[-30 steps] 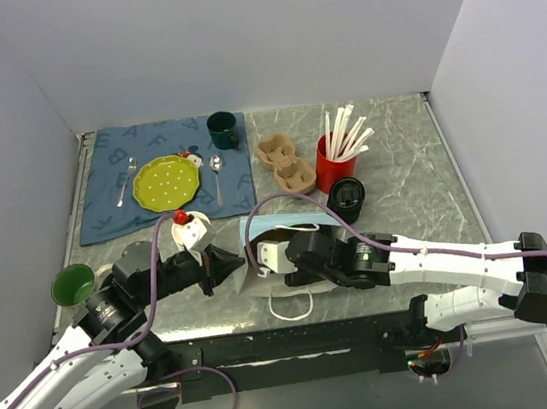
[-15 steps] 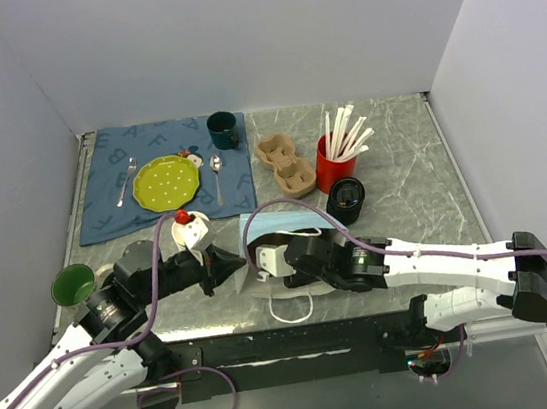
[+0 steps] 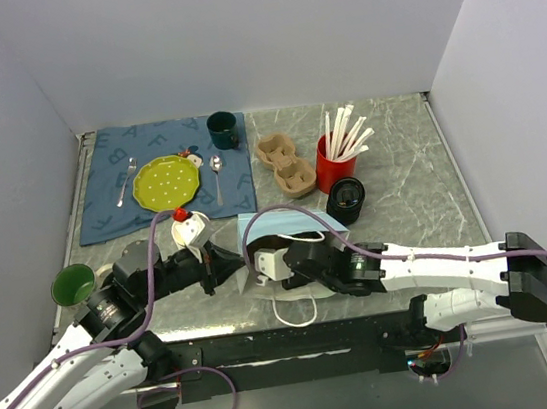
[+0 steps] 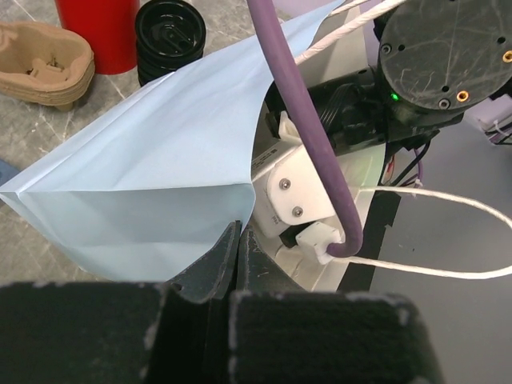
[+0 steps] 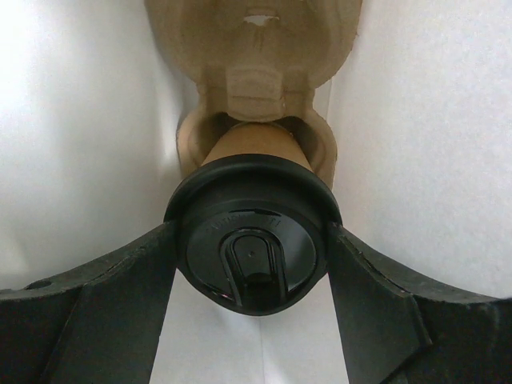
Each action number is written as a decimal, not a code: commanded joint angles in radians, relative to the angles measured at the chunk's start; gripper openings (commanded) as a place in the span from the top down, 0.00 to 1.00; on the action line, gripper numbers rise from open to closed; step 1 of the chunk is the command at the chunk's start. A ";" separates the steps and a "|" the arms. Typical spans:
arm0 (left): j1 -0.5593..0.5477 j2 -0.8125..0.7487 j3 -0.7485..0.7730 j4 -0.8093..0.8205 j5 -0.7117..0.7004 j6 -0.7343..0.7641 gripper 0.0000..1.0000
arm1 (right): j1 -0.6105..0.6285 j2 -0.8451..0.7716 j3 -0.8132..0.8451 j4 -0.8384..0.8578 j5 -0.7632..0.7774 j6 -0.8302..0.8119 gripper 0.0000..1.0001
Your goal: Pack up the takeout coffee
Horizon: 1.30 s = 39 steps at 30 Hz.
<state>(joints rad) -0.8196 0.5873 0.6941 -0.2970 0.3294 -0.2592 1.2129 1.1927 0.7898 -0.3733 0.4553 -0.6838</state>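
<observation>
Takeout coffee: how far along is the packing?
Done: the takeout coffee sits inside the bag, base in the pulp carrier. In hand: the right gripper holds its lid; the left gripper pinches the bag's edge. Left: release and withdraw.

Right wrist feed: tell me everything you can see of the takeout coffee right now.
The takeout coffee is a brown kraft paper cup with a round black plastic lid, fitted on and facing the camera, its sip tab raised. The body runs away from the lens, its far end seated in a pulp cup carrier inside the white-walled bag. The right tool grips it, dark fingers against the lid's rim on both sides.
</observation>
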 commanded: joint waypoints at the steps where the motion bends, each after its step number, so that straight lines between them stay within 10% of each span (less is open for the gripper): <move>1: -0.003 0.003 0.012 0.042 0.034 -0.038 0.99 | -0.001 0.011 -0.037 0.128 -0.010 0.000 0.62; 39: 0.019 0.060 0.059 0.032 0.008 -0.110 0.99 | -0.036 -0.021 -0.158 0.218 -0.017 0.092 0.50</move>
<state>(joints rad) -0.8043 0.6460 0.7094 -0.3191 0.3267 -0.3481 1.1881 1.1549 0.6338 -0.0971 0.4820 -0.6373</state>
